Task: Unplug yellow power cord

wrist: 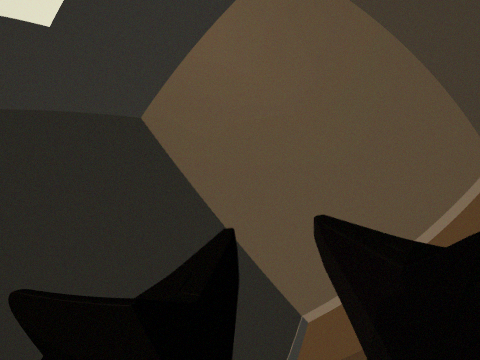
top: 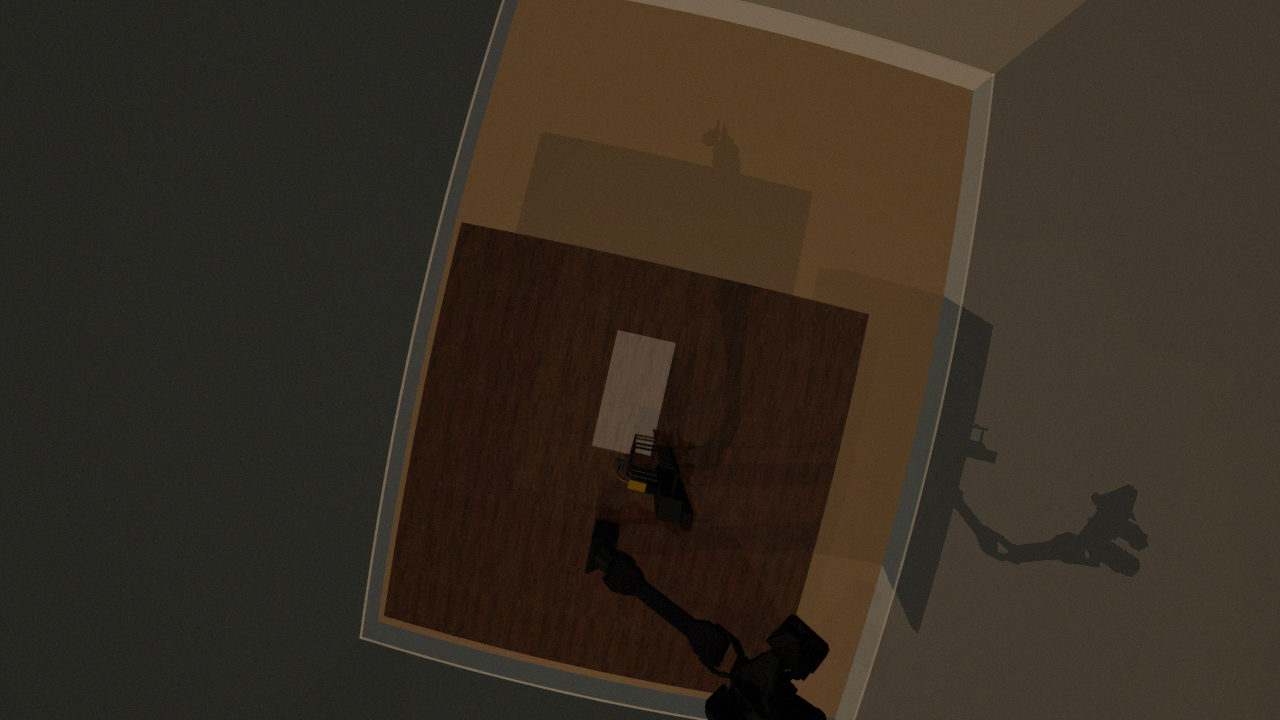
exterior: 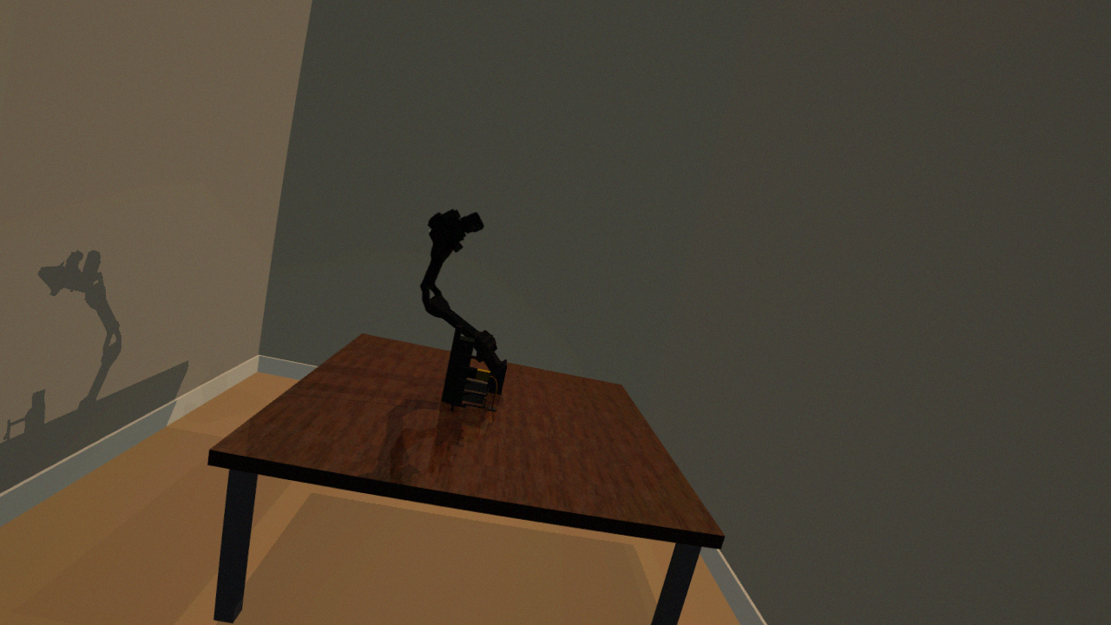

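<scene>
a dark wooden table (exterior: 543,458) stands on a tan floor (exterior: 101,543) in the corner of a room, with grey-brown walls behind and a pale baseboard (exterior: 116,435) along the floor. the black arm (exterior: 443,299) rises from the middle of the table top and bends upward, and its shadow falls on the left wall (exterior: 85,311). the gripper (exterior: 466,223) is held high in the air, well above and apart from everything on the table; in the wrist view its two dark fingers stand partly apart, with only wall and floor showing between them, so it grips nothing. the dark power strip (exterior: 459,371) stands upright on the table near the arm's base. the yellow plug (exterior: 484,378) sits against the strip's side, just above the table, seemingly in a socket; the cord itself is too small to make out.
</scene>
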Motion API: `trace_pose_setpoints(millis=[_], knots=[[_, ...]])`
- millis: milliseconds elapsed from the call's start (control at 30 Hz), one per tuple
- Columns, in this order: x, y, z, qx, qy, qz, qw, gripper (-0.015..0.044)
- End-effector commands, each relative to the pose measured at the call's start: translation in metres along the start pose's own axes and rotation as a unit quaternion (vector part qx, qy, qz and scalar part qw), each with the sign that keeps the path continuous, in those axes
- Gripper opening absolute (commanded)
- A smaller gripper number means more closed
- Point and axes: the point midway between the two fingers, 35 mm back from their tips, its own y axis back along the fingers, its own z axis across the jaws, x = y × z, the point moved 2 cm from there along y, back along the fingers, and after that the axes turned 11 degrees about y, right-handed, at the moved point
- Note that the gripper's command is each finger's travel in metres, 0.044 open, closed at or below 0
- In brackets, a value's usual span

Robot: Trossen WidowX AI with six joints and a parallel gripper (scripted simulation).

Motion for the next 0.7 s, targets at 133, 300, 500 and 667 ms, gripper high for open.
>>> trace_pose_setpoints(millis=[133, 300, 500, 667], knots=[[0.114, -0.045, 0.049, -0.047, 0.171, 0.181, 0.967, 0.0160], [0.187, -0.055, 0.066, -0.088, 0.262, 0.288, 0.917, 0.0160], [0.277, -0.047, 0.074, -0.152, 0.358, 0.416, 0.822, 0.0160], [0.349, -0.023, 0.072, -0.219, 0.422, 0.519, 0.711, 0.0160]])
